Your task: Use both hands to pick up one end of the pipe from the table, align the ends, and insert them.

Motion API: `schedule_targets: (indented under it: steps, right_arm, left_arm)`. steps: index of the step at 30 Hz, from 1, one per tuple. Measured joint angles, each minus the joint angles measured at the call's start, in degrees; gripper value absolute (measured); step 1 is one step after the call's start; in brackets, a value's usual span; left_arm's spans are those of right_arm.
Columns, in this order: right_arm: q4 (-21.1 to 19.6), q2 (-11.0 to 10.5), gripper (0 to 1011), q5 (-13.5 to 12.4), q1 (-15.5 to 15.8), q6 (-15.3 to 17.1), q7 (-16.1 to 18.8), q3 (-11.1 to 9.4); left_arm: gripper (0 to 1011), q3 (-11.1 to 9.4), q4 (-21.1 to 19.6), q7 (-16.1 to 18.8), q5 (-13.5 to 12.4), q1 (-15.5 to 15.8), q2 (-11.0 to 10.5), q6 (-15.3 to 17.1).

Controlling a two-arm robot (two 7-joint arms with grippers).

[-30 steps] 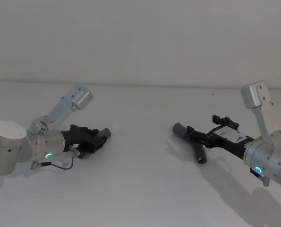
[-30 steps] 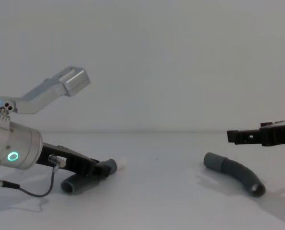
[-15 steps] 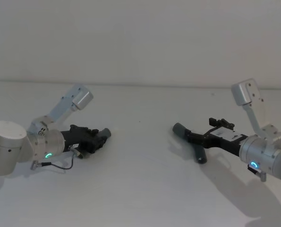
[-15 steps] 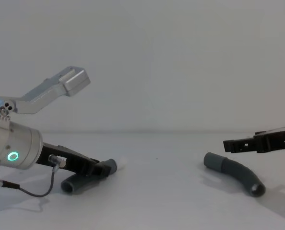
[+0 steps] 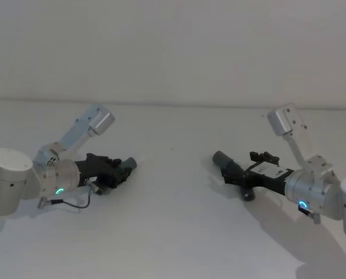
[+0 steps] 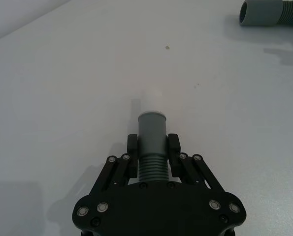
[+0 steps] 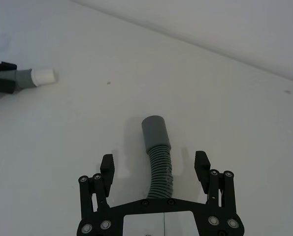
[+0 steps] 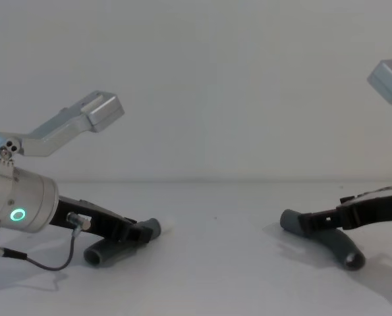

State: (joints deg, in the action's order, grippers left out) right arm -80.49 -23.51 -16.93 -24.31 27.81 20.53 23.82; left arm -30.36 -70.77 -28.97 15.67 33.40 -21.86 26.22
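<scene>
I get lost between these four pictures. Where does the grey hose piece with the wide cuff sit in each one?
Right wrist view: cuffed hose piece close, between the right gripper's open fingers.
Head view: right of centre, under that gripper.
Chest view: low on the right, cuff pointing left.
Left wrist view: far off, cuff end showing.
Shared landmark: the white-tipped piece clamped in the left gripper.

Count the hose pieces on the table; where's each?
2. The white-tipped piece is on the robot's left, clamped by the left gripper; the cuffed piece is on the right, straddled by the open right gripper. None looks hidden.
</scene>
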Motion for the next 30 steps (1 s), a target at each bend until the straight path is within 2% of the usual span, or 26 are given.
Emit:
schedule_targets:
  steps: [16, 30]
  right_arm:
    - [2.8, 0.8, 1001, 2.2, -1.6, 0.1, 0.7, 1.7]
    - [4.2, 1.5, 1001, 2.8, -2.3, 1.1, 1.3, 1.9]
  left_arm:
    - [343, 0.0, 0.0, 0.0, 0.0, 0.0, 0.0, 0.0]
    - [343, 0.0, 0.0, 0.0, 0.0, 0.0, 0.0, 0.0]
